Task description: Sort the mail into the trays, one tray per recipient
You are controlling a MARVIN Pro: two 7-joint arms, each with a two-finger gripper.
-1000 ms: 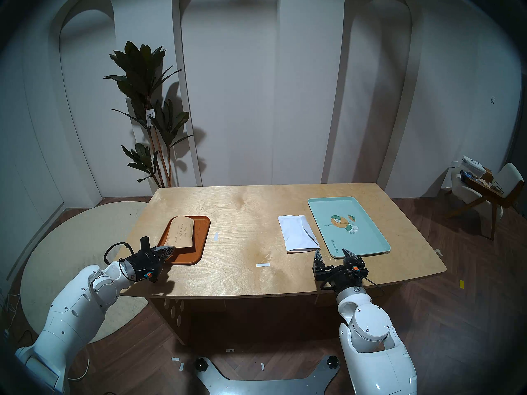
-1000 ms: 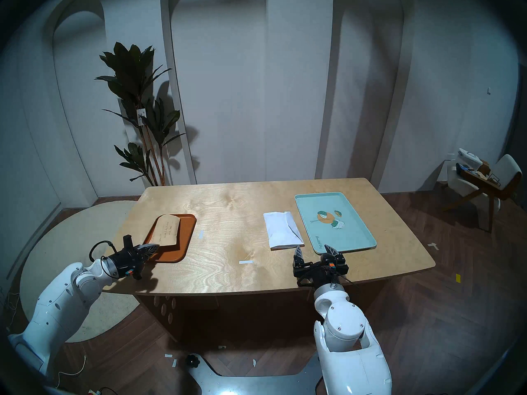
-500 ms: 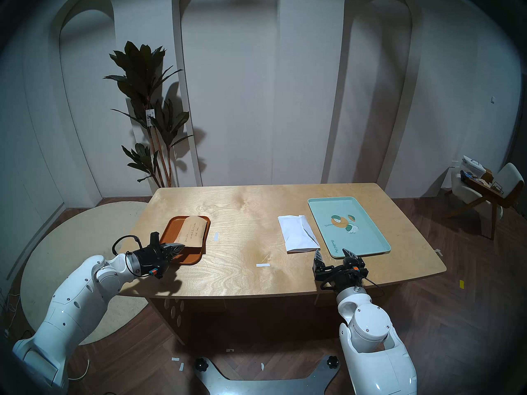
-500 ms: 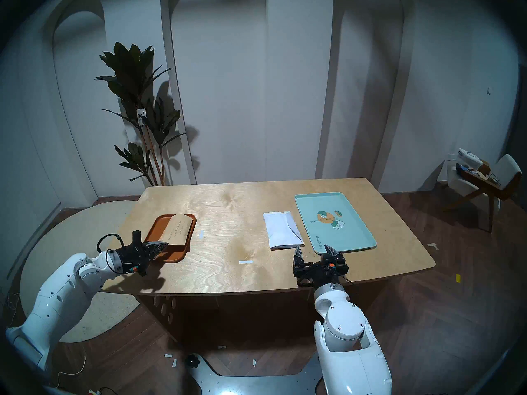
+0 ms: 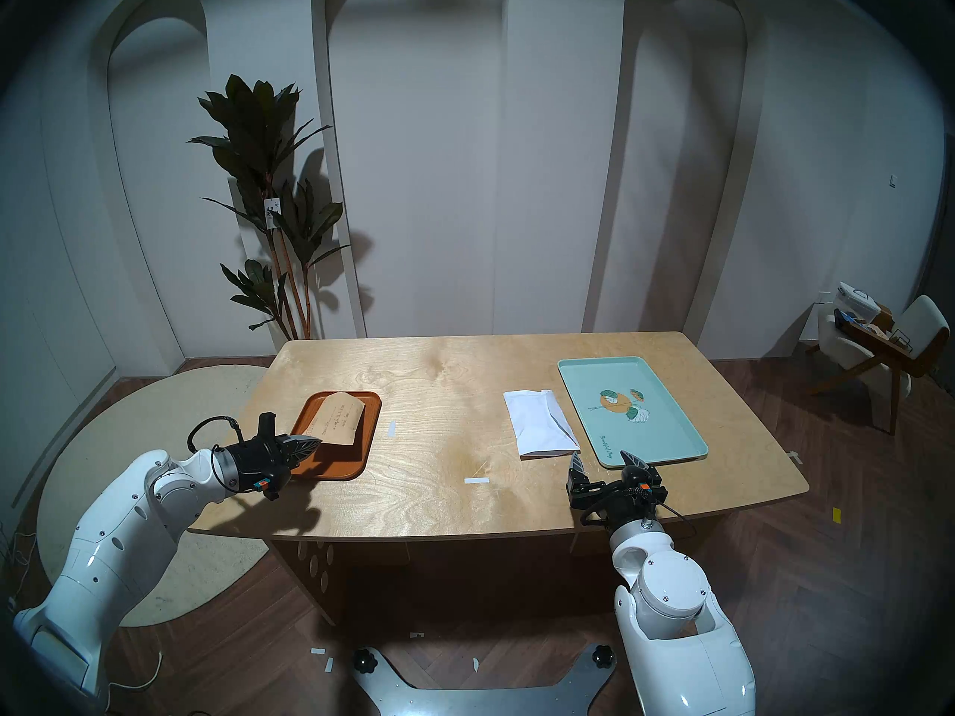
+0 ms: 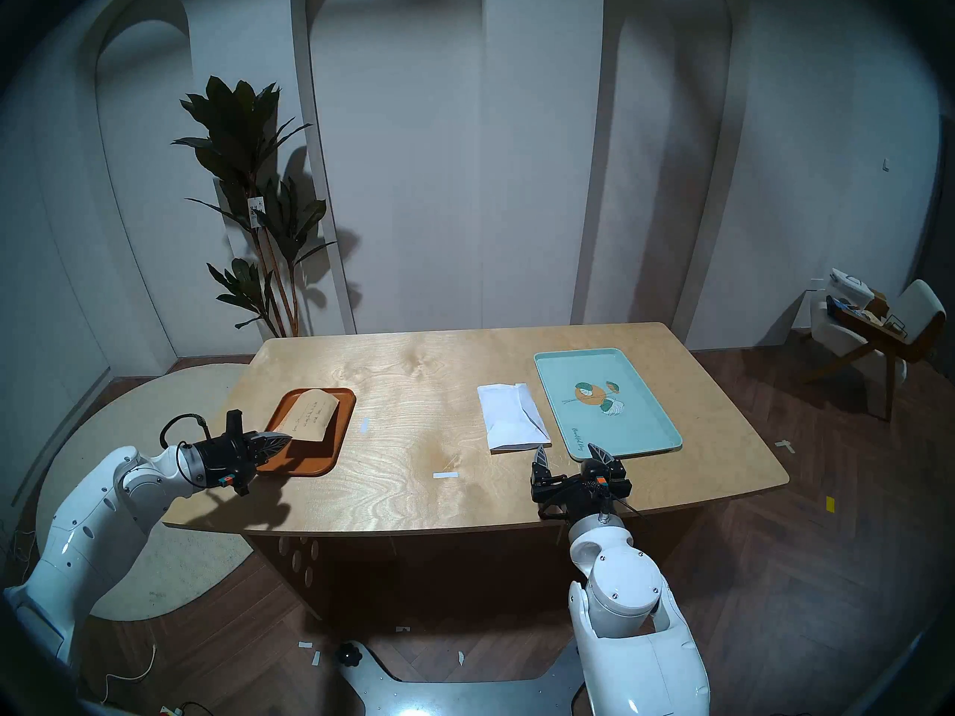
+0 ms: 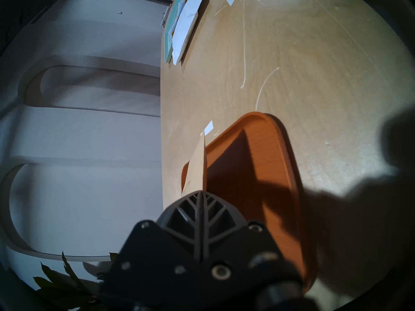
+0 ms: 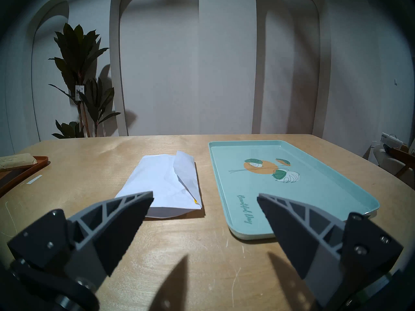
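At the left side of the table [image 5: 444, 498], the left hand [image 5: 309, 445] is seen closed on the near end of the tan kraft envelope [image 5: 341, 419]. The envelope is held edge-up in the left wrist view and is raised over the orange-brown tray [image 5: 362, 459], its far end reaching toward the tray's far rim; whether that end touches the tray cannot be told. Dark handwritten lines are visible on its upper face. The tray lies flat on the table, near the left edge.

Just right of the tray, 1 small white tape strip [image 5: 391, 428] is stuck to the table, and a 2nd strip [image 5: 476, 480] lies nearer the front edge, toward the middle.

Further right, a white envelope [image 5: 540, 424] with a pointed flap is lying flat on the table — just beside the mint-green tray [image 5: 677, 441], apart from it by a narrow gap. The green tray carries a leaf-and-orange-circle print and holds no mail.

The right hand [image 5: 604, 464] is held above the front edge of the table, fingers spread wide and empty — pointed at the gap between the white envelope and the green tray.
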